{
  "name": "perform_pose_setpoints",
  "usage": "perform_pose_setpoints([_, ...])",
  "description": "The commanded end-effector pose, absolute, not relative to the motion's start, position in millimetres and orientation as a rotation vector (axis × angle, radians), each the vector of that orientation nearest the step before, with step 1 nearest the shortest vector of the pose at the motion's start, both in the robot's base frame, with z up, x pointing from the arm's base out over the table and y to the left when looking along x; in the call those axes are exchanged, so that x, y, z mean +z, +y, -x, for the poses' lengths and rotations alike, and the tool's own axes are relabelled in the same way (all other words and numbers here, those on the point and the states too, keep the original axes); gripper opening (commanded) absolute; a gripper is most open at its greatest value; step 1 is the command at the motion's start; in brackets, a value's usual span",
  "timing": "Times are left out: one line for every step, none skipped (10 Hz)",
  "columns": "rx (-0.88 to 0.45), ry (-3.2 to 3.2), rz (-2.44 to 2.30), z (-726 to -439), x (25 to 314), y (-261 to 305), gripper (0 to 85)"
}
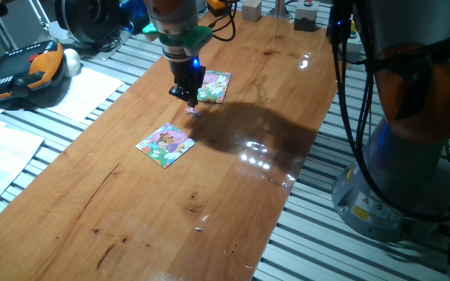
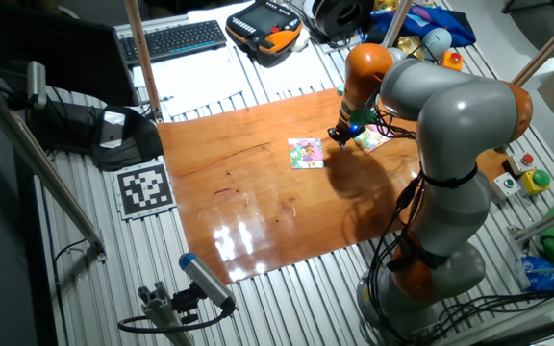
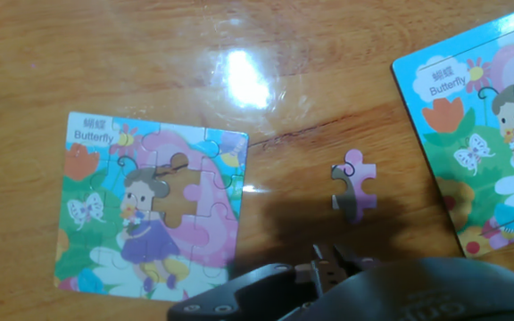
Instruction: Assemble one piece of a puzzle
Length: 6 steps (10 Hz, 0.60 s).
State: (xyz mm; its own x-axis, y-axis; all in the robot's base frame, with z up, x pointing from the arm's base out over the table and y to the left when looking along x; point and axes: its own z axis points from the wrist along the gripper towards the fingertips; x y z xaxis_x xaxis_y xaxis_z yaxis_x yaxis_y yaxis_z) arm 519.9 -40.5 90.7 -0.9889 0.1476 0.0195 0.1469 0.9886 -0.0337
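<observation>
The puzzle (image 1: 166,144) lies flat on the wooden table; it also shows in the other fixed view (image 2: 305,153). In the hand view the puzzle (image 3: 150,214) has a bare gap in its middle. The tiny pinkish-purple piece (image 3: 355,185) lies loose on the wood to the right of it, between the two boards, and shows in one fixed view (image 1: 193,110). My gripper (image 1: 184,94) hangs just above the table beside the piece, apart from it. Its fingertips (image 3: 333,260) stand close together with nothing between them. The gripper also shows in the other fixed view (image 2: 341,135).
A second square picture board (image 1: 212,87) lies just behind the gripper and fills the right edge of the hand view (image 3: 480,152). A teach pendant (image 1: 22,70) and papers lie left of the table. The robot base (image 1: 412,156) stands at the right.
</observation>
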Motion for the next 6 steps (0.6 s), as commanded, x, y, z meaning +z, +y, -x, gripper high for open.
perform_pose_setpoints([0.049,-3.104,0.222,-519.9,90.1,-40.4,0.0])
perform_pose_setpoints([0.047,-3.125,0.129,-519.4,89.7,-40.6,17.0])
perform_pose_setpoints([0.044,-3.121,0.151,-519.7,88.4,-40.8,17.0])
perform_pose_setpoints([0.038,-3.120,0.174,-519.4,87.9,-41.4,17.0])
perform_pose_setpoints([0.041,-3.114,0.222,-518.9,87.9,-41.8,17.0])
perform_pose_setpoints([0.044,-3.098,0.205,-518.9,87.8,-41.8,17.0])
